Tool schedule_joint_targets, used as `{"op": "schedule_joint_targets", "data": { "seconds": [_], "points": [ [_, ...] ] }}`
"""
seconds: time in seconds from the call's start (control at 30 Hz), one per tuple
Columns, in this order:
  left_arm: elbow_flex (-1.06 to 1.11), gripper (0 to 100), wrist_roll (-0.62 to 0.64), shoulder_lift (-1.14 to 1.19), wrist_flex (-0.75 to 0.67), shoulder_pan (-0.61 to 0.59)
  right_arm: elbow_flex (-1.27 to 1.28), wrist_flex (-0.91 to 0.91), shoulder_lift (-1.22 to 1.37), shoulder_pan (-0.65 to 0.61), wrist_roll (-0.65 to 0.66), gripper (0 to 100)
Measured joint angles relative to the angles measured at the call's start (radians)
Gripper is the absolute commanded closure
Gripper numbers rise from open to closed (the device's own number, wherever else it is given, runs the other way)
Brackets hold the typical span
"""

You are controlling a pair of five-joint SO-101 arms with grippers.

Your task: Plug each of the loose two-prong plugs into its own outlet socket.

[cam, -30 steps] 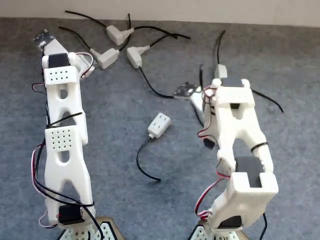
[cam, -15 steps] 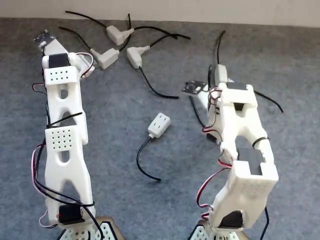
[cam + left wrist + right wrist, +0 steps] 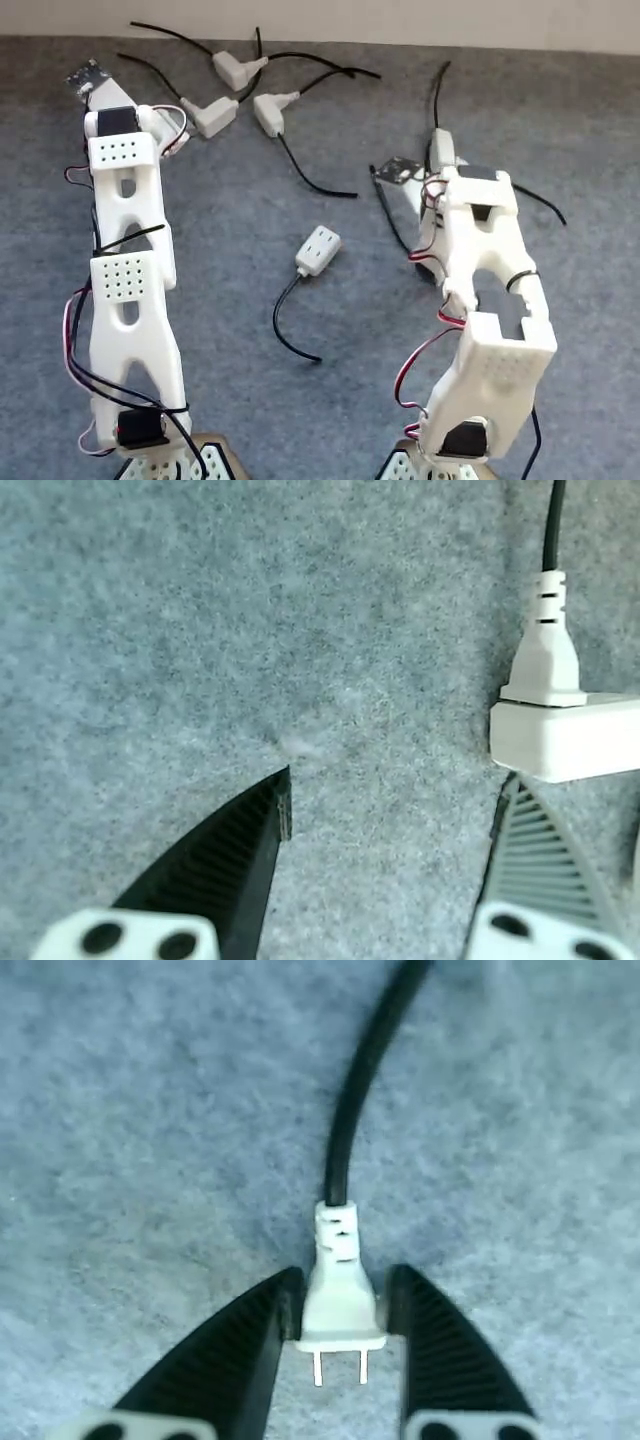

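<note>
Two claws. Right claw point(image 3: 342, 1278) pinches the plug point(image 3: 340, 1312) across its width, prongs toward the wrist, cord running straight away. Centre socket point(image 3: 318, 250) lies toward the desk's left edge from it. Left claw point(image 3: 397, 783) is spread, just short of the corner socket point(image 3: 565, 738) near the far-left corner.

White left arm point(image 3: 128, 285) and right arm point(image 3: 500, 365), perforated panels, black servos, red and black wires, dark ribbed fingers point(image 3: 232, 1352).
</note>
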Motion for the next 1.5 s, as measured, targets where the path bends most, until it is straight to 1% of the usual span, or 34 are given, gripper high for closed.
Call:
{"op": "schedule_joint_targets", "data": {
  "seconds": [0.3, 0.4, 0.53, 0.63, 0.8, 0.93, 1.1, 1.2, 1.3, 1.37, 1.5],
  "points": [
    [0.000, 68, 0.000, 0.000, 0.000, 0.000, 0.018, 0.003, -0.117, -0.011, -0.005, 92.2],
    [0.000, 68, 0.000, 0.000, 0.000, 0.000, 0.018, 0.008, -0.189, -0.060, -0.069, 92.2],
    [0.000, 68, 0.000, 0.000, 0.000, 0.000, 0.020, 0.014, -0.287, -0.178, -0.261, 92.2],
    [0.000, 68, 0.000, 0.000, 0.000, 0.000, 0.020, 0.014, -0.367, -0.301, -0.420, 92.2],
    [0.000, 68, 0.006, 0.000, 0.000, -0.018, -0.008, 0.014, -0.425, -0.508, -0.624, 92.2],
    [0.000, 68, 0.101, 0.000, -0.028, -0.081, -0.114, 0.002, -0.410, -0.620, -0.838, 92.2],
    [0.061, 68, 0.275, 0.000, -0.060, -0.187, -0.301, -0.018, -0.222, -0.681, -1.140, 92.2],
    [0.081, 68, 0.353, 0.000, -0.066, -0.216, -0.450, -0.025, -0.049, -0.717, -1.298, 92.2],
    [0.084, 68, 0.371, 0.000, -0.068, -0.221, -0.612, -0.025, 0.135, -0.747, -1.425, 92.1],
    [0.084, 68, 0.377, 0.000, -0.068, -0.221, -0.715, -0.025, 0.249, -0.761, -1.494, 90.2],
    [0.084, 68, 0.377, 0.000, -0.068, -0.221, -0.888, -0.021, 0.437, -0.767, -1.608, 78.6]
  ]
}}
